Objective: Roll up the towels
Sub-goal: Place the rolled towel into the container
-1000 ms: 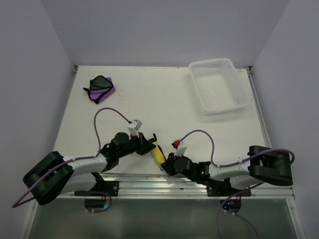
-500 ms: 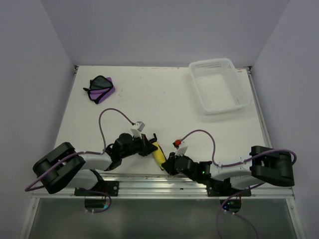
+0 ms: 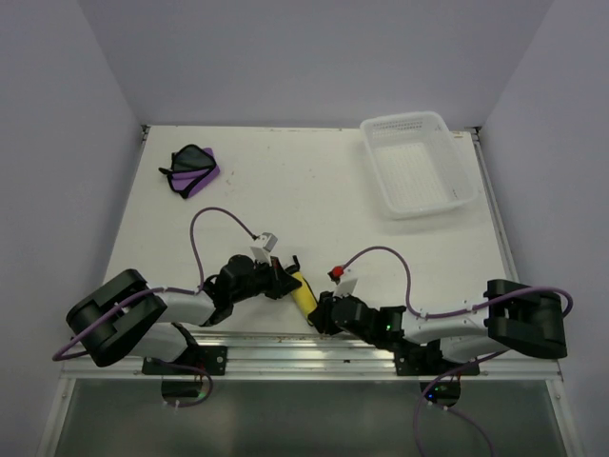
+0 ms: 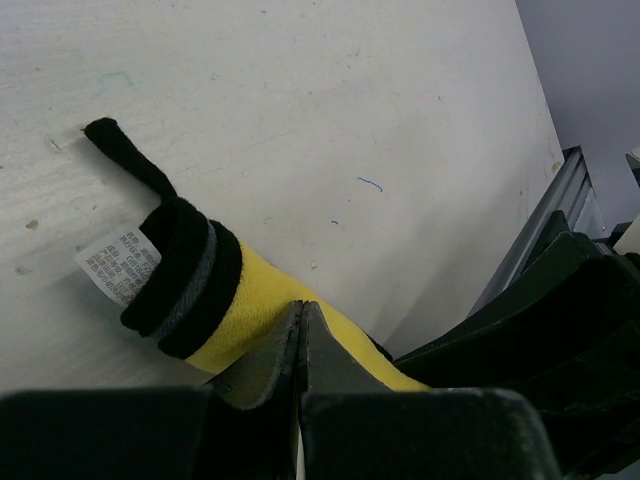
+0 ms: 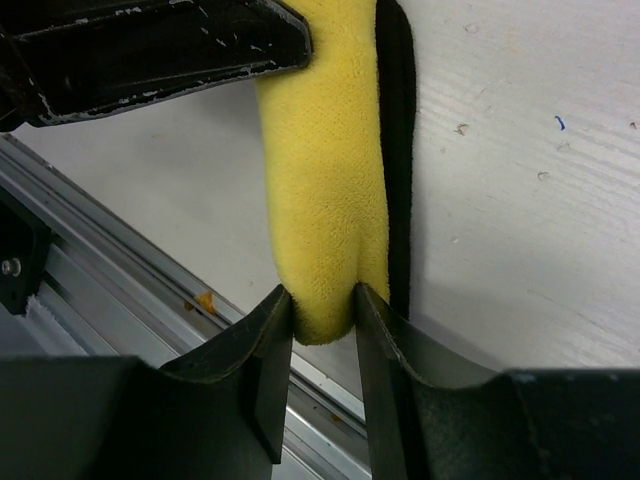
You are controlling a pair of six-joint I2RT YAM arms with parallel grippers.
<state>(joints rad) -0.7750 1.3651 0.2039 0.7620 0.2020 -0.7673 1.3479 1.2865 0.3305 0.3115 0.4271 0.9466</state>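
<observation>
The yellow towel (image 3: 303, 293) lies rolled into a short tube near the table's front edge, between my two grippers. In the left wrist view the roll (image 4: 262, 298) shows its black edging, a white label and a black loop (image 4: 125, 152) at its far end. My left gripper (image 3: 284, 282) is shut, its tips (image 4: 303, 306) pressed against the roll's side with nothing seen between them. My right gripper (image 3: 320, 312) is partly open around the roll's near end (image 5: 325, 200), its fingers (image 5: 265, 340) on both sides. The purple towel (image 3: 193, 169) lies crumpled at the far left.
A white perforated basket (image 3: 419, 162) stands at the far right corner. The metal rail (image 3: 314, 347) along the table's front edge runs just below the right gripper and also shows in the right wrist view (image 5: 120, 270). The left gripper's finger (image 5: 170, 50) reaches across the roll's top.
The left arm has shifted slightly right, its gripper staying against the yellow roll. The right gripper has stayed on the roll's end.
</observation>
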